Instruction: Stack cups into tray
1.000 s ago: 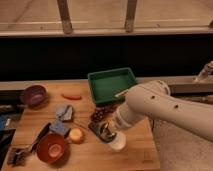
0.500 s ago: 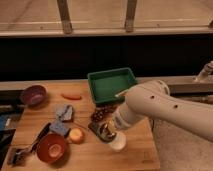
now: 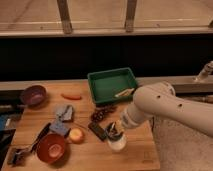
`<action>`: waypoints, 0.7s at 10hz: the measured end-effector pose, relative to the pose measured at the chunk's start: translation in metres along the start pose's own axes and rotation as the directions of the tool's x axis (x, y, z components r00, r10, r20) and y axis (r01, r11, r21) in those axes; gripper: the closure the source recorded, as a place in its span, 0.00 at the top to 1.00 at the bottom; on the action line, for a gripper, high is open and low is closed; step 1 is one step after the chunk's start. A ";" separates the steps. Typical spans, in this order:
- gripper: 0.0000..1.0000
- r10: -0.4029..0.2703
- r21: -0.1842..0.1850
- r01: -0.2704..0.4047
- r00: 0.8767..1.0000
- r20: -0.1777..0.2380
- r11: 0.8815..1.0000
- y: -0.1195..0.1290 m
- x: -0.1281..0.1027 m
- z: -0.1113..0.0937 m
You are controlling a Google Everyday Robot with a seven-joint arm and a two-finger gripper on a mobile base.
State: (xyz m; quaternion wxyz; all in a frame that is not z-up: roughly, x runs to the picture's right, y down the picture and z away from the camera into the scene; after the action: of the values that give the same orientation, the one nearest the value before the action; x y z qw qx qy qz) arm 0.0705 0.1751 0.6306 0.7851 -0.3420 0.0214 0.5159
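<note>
Where the cream cup [image 3: 118, 145] stands, the gripper [image 3: 114, 131] hangs directly above, jaws together.

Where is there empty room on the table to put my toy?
Bare wood lies along the front edge between the red-orange bowl and the cream cup, and at the corner right of that cup. The green tray has a free left half too. The middle is crowded; the shut gripper sits at the cup.

Wooden table [image 3: 137, 156]: tray [image 3: 106, 88], purple bowl [image 3: 33, 95], red bowl [image 3: 50, 148], carrot [image 3: 71, 96], cream cup [image 3: 118, 145] beneath gripper [image 3: 115, 131].
</note>
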 end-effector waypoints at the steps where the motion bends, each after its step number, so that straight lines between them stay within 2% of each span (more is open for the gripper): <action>1: 0.00 0.016 0.003 -0.016 1.000 -0.001 1.000 -0.005 0.001 0.002; 3: 0.00 0.054 0.008 -0.054 0.998 -0.010 0.998 -0.018 0.003 0.010; 5: 0.01 0.063 0.011 -0.063 0.997 -0.033 0.998 -0.021 0.002 0.024; 7: 0.18 0.083 0.017 -0.083 0.995 -0.051 0.996 -0.026 0.004 0.029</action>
State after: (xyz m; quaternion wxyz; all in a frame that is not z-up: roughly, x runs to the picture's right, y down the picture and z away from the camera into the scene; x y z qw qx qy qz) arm 0.0850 0.1886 0.6650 0.7647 -0.3481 0.0596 0.5389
